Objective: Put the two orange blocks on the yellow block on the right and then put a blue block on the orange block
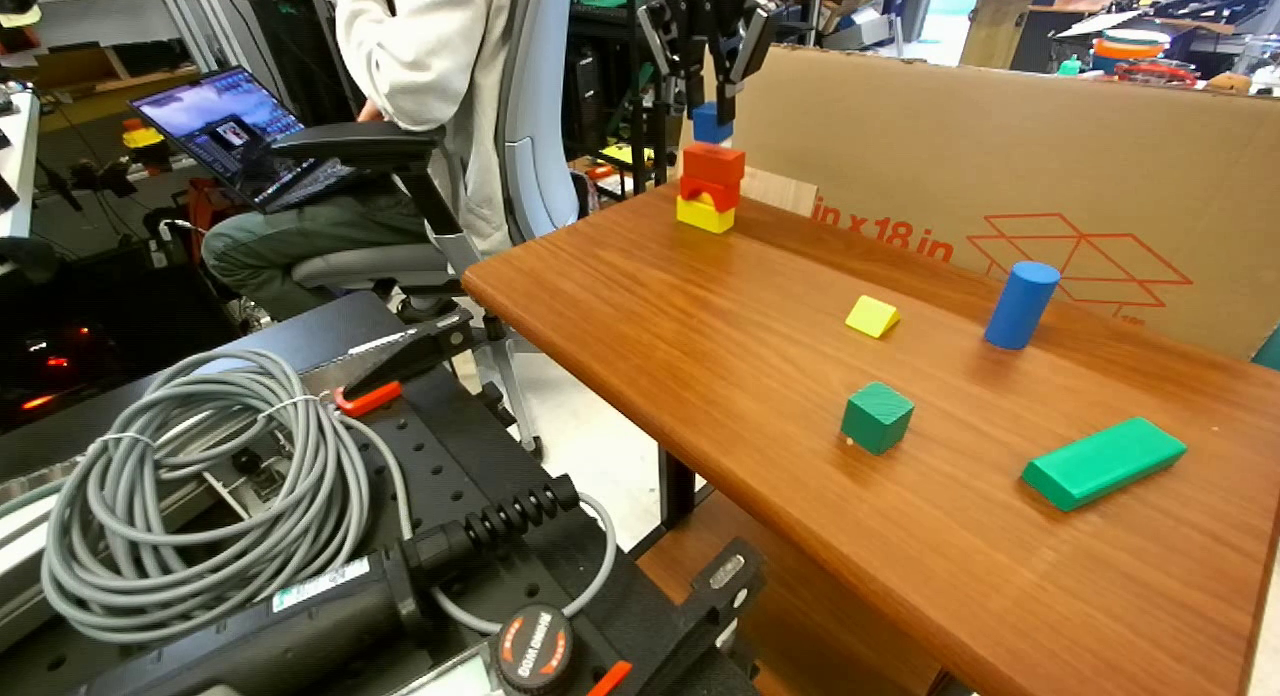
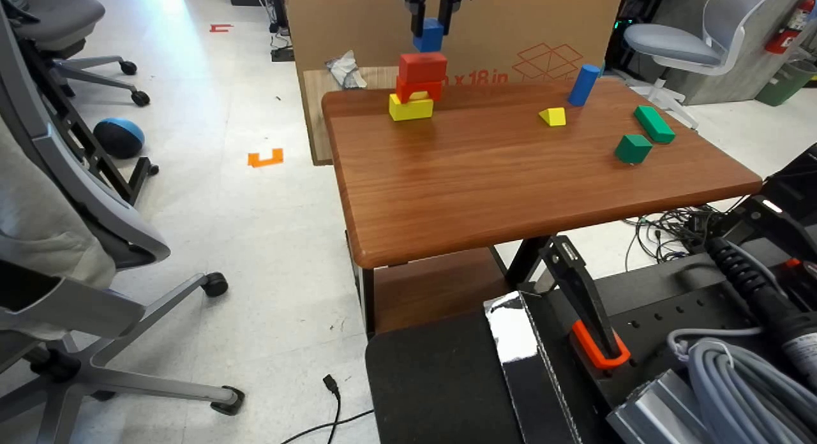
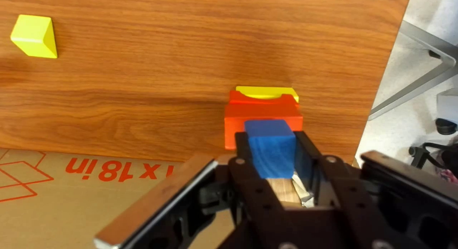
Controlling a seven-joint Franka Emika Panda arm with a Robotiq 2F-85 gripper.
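My gripper [image 1: 711, 111] is shut on the small blue block [image 3: 272, 156], which also shows in an exterior view [image 2: 427, 37]. The blue block is over the stack at the table's far end; whether it touches the stack cannot be told. At the stack's bottom lies the yellow block [image 1: 704, 216] [image 2: 410, 110]. On it rests an orange block with an arch cut-out [image 1: 722, 193] [image 2: 406, 88]; a small pale-yellow piece [image 2: 419, 96] shows in the arch. The redder rectangular orange block [image 1: 713, 164] [image 2: 422, 67] lies on top. In the wrist view, the blue block partly covers the top orange block [image 3: 232, 125].
On the table [image 1: 650, 316] stand a yellow wedge [image 1: 873, 317], an upright blue cylinder [image 1: 1021, 306], a green cube [image 1: 878, 418] and a long green block [image 1: 1104, 463]. A cardboard panel [image 1: 900, 126] rises along the table edge close behind the stack.
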